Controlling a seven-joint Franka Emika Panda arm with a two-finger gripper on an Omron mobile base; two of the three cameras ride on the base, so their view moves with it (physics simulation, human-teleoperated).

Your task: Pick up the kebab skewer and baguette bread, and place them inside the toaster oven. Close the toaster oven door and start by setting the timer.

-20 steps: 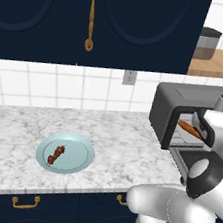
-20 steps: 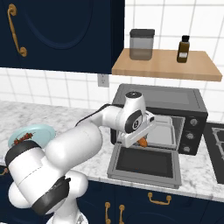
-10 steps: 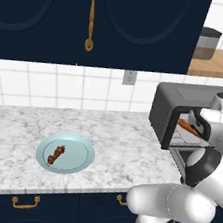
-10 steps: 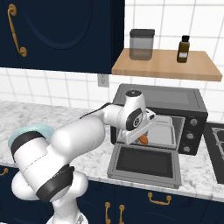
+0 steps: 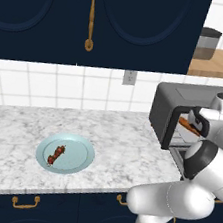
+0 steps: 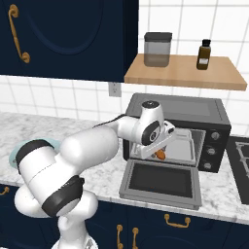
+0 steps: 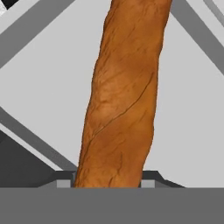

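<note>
because the toaster oven door point(image 6: 160, 181) lies folded down flat, the claw point(image 6: 163, 146) can reach into the toaster oven point(image 6: 216, 121) with the baguette bread point(image 7: 124, 96) pinched between its fingers, lengthwise to slip inside. the kebab skewer point(image 5: 55, 154) waits on the plate point(image 5: 80, 164) on the counter point(image 5: 8, 138).

Soft, even light is falling across both base views, bright without glare. The white arm point(image 6: 82, 151) is showing gentle grey shading on its undersides, and a faint shadow is lying under the plate point(image 5: 84, 152) rim. The dark cabinets point(image 5: 47, 13) at the top are staying flat and almost featureless. The oven point(image 6: 214, 114) cavity is reading dimmer than the counter point(image 5: 9, 133). Everything is looking rendered and slightly soft-edged. In the hand view the baguette point(image 7: 124, 96) is appearing sharp, evenly lit, its cracks crisp.
</note>
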